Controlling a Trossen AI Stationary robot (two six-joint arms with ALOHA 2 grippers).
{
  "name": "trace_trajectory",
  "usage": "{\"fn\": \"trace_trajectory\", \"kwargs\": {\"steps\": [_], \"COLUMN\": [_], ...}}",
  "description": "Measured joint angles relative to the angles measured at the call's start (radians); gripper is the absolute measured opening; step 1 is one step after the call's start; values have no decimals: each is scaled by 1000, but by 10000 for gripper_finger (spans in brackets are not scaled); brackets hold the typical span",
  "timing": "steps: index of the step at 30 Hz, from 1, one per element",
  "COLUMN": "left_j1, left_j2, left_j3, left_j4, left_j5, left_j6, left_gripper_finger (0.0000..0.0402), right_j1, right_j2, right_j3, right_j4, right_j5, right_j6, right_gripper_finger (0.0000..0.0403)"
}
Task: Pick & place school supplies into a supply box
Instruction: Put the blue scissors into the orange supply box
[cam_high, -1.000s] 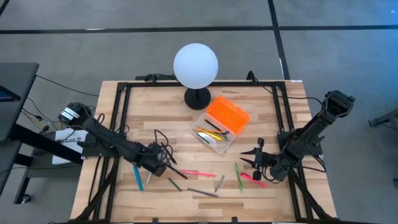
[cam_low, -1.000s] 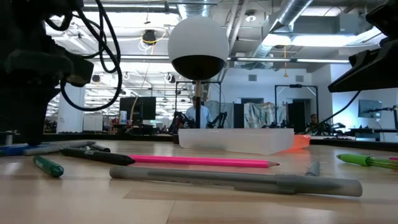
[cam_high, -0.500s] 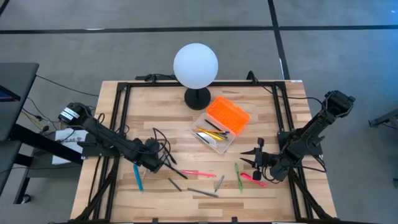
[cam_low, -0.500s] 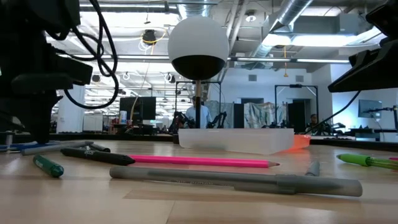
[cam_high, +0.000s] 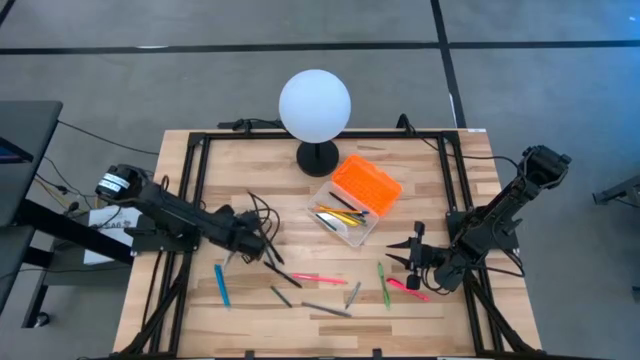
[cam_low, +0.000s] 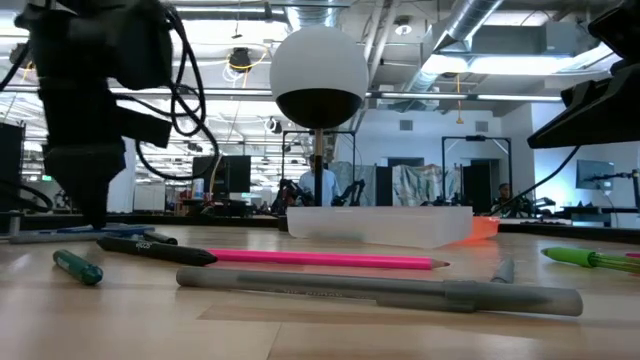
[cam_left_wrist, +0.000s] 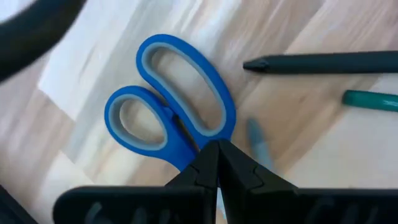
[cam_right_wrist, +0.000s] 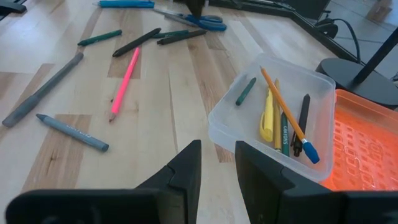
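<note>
Scissors (cam_left_wrist: 171, 127), one pair with two blue loops, lie on the tabletop (cam_high: 330, 325) just under the left claw (cam_left_wrist: 217, 163), whose fingers are pressed together at the base of the handles; whether they pinch the scissors or only touch them is hard to tell. The box (cam_right_wrist: 273, 134) sits mid-table with its orange lid (cam_high: 366, 184) lying open beside it and holds about five items: a yellow marker (cam_right_wrist: 268, 116), an orange pencil (cam_right_wrist: 283, 111), a black pen (cam_right_wrist: 303, 117), a small green piece (cam_right_wrist: 245, 91) and another green pencil. Loose on the tabletop are one pink pencil (cam_low: 325, 259), two grey pens (cam_low: 380, 289), one blue marker (cam_high: 221, 285), and several green and black pens. The right claw (cam_right_wrist: 217, 163) hangs near the box with its fingers slightly apart, holding nothing. One white globe lamp (cam_high: 315, 104) stands behind the box.
</note>
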Motion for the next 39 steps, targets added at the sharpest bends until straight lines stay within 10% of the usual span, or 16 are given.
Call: {"fn": "trace_trajectory", "kwargs": {"steps": [15, 39], "left_j1": [61, 65], "left_j2": [-2, -2], "left_j3": [2, 55], "left_j4": [254, 142], "left_j5": [96, -11], "left_j6": [511, 318], "left_gripper_finger": [0, 32], "right_j1": [0, 0], "right_j2": [0, 0], "right_j3": [0, -6], "right_j4": [0, 5], "right_j5": [0, 0], "right_j6": [0, 7], "right_gripper_finger": [93, 93]}}
